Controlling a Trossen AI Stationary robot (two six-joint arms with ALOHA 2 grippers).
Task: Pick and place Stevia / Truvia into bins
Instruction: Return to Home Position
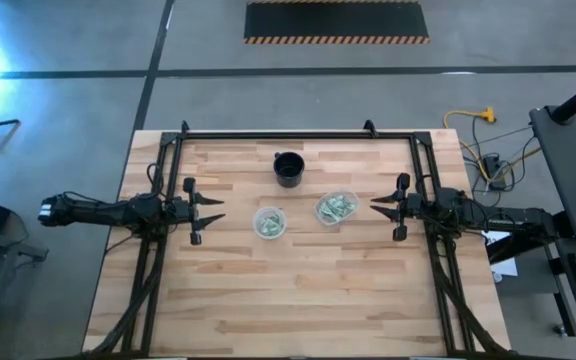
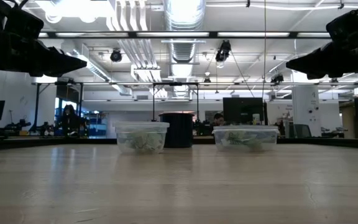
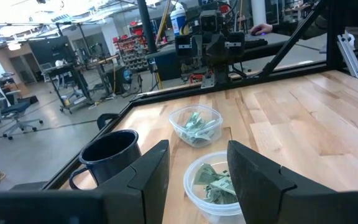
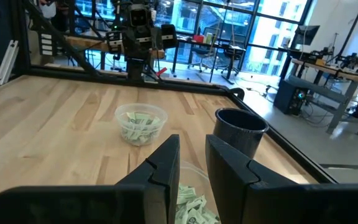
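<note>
Pale wood table (image 1: 298,310) in an open workshop, black cup (image 1: 288,168) toward the back middle.
Left clear cup (image 1: 258,214) just in front of the black cup, slightly to its left. Right clear cup (image 1: 352,199) in front of the black cup and to its right, touching neither. Green-and-white packets (image 1: 335,209) heaped inside both clear cups. Left gripper (image 1: 218,216) raised off the table well to the left of the black cup, pointed inward, fingers partly open, empty. Right gripper (image 1: 376,207) raised well to the right of the black cup, pointed inward, fingers parted by a narrower gap, empty. Person (image 2: 68,119) far behind the black cup in the low view.
</note>
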